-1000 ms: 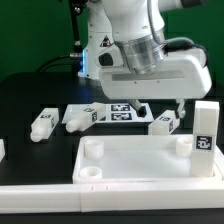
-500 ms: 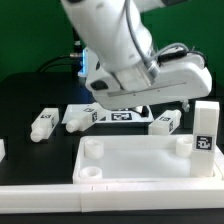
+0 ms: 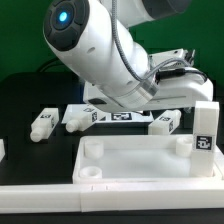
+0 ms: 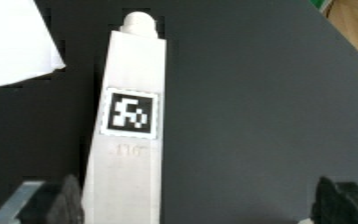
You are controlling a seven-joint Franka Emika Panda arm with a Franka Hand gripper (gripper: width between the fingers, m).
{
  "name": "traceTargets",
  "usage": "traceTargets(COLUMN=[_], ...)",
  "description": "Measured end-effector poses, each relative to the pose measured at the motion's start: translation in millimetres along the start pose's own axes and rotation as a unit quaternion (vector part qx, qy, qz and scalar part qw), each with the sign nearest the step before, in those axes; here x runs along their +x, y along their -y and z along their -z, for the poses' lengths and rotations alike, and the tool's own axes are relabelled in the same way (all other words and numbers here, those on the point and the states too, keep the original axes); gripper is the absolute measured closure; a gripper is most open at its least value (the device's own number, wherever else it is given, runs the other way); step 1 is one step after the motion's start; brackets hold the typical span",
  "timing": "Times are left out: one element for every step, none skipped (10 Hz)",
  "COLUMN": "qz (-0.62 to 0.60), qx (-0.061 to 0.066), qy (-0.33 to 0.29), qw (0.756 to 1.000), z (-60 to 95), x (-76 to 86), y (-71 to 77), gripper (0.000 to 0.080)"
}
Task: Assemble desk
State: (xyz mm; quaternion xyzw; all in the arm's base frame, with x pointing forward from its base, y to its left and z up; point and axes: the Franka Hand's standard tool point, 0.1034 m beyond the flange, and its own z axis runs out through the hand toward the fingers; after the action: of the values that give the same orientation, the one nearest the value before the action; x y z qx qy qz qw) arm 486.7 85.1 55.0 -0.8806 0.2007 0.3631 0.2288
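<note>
**Q:** How are the fingers shown?

**A:** In the wrist view the gripper (image 4: 194,205) is seen spread wide, and nothing is held. A nearest leg (image 4: 131,120), marked with a square tag, is laid lengthwise on the black table (image 4: 265,100) between the fingers (image 4: 37,203). It is close beside one finger and well apart from the other.

**Q:** What is laid out in the exterior view?

**A:** The fingers are hidden there by the arm (image 3: 100,55). Farthest to the exterior view's left a first leg (image 3: 41,123) is seen lying, then a second leg (image 3: 76,117), then the marker board (image 3: 118,114). Under the arm a third leg (image 3: 165,122) is seen. The tabletop (image 3: 140,160) is set nearer the camera. An upright leg (image 3: 204,128) is stood at its near corner on the exterior view's right.
</note>
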Motion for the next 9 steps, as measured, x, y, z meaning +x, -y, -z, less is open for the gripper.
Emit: traceTargets(qz=[-0.025, -0.040, -0.035, -0.034, -0.035, -0.041, -0.073, -0.098, -0.096], qx=[0.013, 0.020, 0.011, 0.011, 0.011, 0.012, 0.016, 0.032, 0.030], qy=[0.017, 0.030, 0.025, 0.025, 0.026, 0.029, 0.051, 0.059, 0.058], qw=[0.999, 0.999, 0.999, 0.999, 0.999, 0.999, 0.996, 0.993, 0.993], z=[-4.5, -7.7, -6.4, -6.9, -7.1, -9.1, -17.6, -21.8, -21.5], x=[-3.7, -4.0, -3.5, -3.5, -3.2, -3.2, -2.9, 2.1, 2.6], y=[1.1, -1.3, -1.2, -0.9, -1.6, -4.5, -18.3, -23.1, -23.4], gripper=[0.0150, 0.0150, 0.0150, 0.0150, 0.0150, 0.0150, 0.0150, 0.0150, 0.0150])
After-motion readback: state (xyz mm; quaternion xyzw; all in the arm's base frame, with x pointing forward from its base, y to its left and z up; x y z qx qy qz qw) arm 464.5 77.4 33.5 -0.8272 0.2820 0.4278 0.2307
